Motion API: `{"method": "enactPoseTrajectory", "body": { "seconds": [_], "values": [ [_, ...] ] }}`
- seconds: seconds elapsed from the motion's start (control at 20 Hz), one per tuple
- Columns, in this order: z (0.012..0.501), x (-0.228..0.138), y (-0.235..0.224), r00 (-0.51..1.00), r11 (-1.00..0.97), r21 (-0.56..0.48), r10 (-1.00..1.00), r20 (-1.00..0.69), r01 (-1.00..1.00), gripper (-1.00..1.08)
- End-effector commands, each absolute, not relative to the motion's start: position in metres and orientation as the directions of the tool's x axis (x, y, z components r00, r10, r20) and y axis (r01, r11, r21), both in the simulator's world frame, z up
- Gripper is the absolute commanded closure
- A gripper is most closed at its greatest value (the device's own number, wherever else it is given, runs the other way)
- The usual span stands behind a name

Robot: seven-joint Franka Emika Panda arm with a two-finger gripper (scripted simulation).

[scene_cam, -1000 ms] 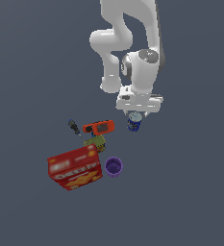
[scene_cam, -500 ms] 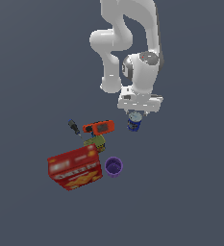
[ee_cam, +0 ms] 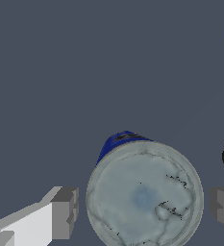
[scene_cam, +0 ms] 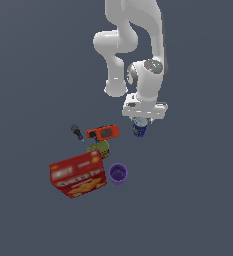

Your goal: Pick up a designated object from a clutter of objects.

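Between the two grey fingers [ee_cam: 65, 211] of the gripper [ee_cam: 144, 207] stands the blue can [ee_cam: 143, 192], seen from above in the wrist view with its silver-grey, mottled top filling the space and a strip of blue wall showing at one edge. The fingers are spread, one on each side of the can, and a narrow gap of dark ground shows between each pad and the can's rim, so they flank it without pinching it. In the exterior view the gripper [scene_cam: 140, 121] hangs straight down from the white Panda arm [scene_cam: 133, 50], and the blue can [scene_cam: 139, 130] sits upright on the dark grey floor [scene_cam: 198, 200] directly beneath it, its top partly hidden by the hand. The other objects lie apart toward the exterior view's left: the orange-red tool [scene_cam: 103, 132] is nearest, with the dark-handled screwdriver [scene_cam: 77, 132] just beyond it, the olive-green can [scene_cam: 100, 149] just below the tool, then the purple cup [scene_cam: 118, 173] standing open-mouthed, and the red cracker box [scene_cam: 78, 174] lying beside the cup.
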State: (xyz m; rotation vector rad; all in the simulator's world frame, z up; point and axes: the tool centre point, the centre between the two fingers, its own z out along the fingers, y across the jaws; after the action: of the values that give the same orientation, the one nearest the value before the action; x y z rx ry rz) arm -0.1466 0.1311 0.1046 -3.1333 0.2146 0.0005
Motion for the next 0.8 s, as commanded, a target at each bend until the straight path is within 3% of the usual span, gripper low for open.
{"method": "enactPoseTrajectory", "body": {
  "seconds": [0.0,0.5,0.55,0.75],
  "values": [
    [0.094,-0.147,0.131,0.991,-0.991,-0.001,-0.136,-0.001,-0.136,-0.92],
    [0.074,-0.147,0.131,0.990,-0.990,0.000,-0.138,0.000,-0.138,-0.92],
    [0.074,-0.147,0.131,0.990,-0.990,0.000,-0.138,0.000,-0.138,1.08],
    [0.074,-0.147,0.131,0.990,-0.990,0.000,-0.138,0.000,-0.138,1.08]
  ]
}}
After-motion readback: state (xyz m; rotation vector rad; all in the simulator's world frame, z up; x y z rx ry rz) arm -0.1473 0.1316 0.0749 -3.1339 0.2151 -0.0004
